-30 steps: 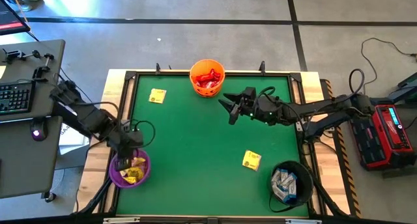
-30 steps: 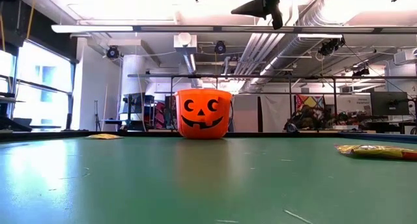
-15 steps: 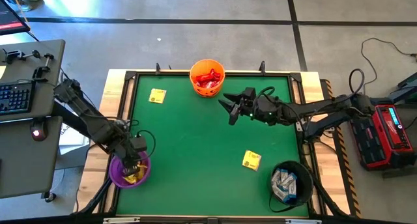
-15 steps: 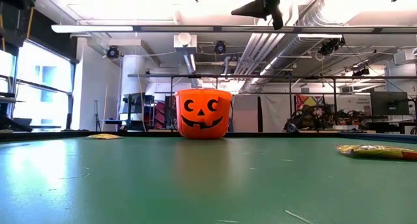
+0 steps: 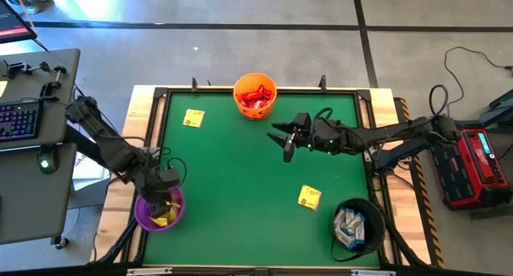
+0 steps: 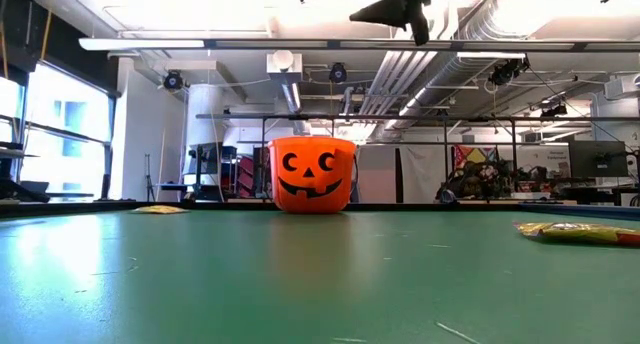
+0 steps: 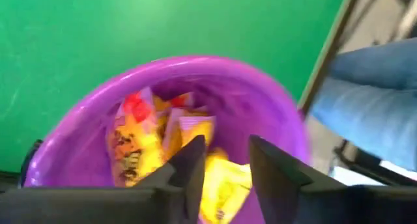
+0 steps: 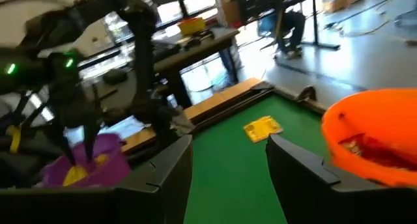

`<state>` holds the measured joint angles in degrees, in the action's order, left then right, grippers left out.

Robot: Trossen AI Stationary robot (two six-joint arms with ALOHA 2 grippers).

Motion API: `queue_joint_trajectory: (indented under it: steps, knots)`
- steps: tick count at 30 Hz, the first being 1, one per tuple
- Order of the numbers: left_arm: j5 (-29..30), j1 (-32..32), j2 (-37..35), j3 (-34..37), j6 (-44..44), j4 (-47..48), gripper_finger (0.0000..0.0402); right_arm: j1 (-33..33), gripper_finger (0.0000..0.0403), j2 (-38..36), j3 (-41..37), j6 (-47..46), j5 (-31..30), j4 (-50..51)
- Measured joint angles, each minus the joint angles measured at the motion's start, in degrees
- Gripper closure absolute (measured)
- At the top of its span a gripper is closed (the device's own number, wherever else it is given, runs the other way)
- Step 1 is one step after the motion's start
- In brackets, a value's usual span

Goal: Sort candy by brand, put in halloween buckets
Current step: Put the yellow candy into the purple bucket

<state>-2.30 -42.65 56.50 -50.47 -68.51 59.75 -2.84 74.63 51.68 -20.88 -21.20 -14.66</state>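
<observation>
Jaws apart on the left gripper, and we see it poised right over the purple bucket at lower left, yellow packets piled beneath, probably a drop. Right gripper hangs open mid-frame beside the orange bucket; two yellow candies lie loose on the green table.

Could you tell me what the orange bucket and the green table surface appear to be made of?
The orange bucket looks like smooth moulded plastic: glossy, with a printed black pumpkin face. The green table surface seems to be a matte mat or felt-like sheet: flat, even colour, only soft reflections in the low view; exactly which is unclear.
</observation>
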Motion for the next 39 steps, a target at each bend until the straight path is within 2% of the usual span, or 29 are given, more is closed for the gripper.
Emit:
queue_joint_trajectory:
  steps: [4,9,16,20,28,39]
  knots:
    - [2.3,0.0,-2.3,-2.7,0.1,0.0,0.0263,-1.5,0.0219,0.0,0.0,-0.4,1.0,4.0]
    - [5.8,0.0,-5.5,-5.2,0.2,-0.1,0.0246,-3.9,0.0211,0.0,0.0,-7.7,4.8,15.9]
    - [11.6,1.1,-9.7,-5.4,1.7,-0.7,0.0247,-8.1,0.0158,0.1,0.0,-16.9,5.3,33.9]
    - [14.7,3.2,-10.5,-5.4,5.4,-4.5,0.0247,-9.5,0.0132,2.2,0.0,-19.2,5.9,42.3]
    - [14.7,7.5,-10.6,-5.4,10.8,-10.5,0.0248,-12.7,0.0124,11.6,0.0,-19.2,17.3,45.4]
    - [14.5,7.8,-10.6,-5.4,12.1,-10.2,0.0248,-16.5,0.0137,19.5,0.0,-27.3,17.8,51.8]
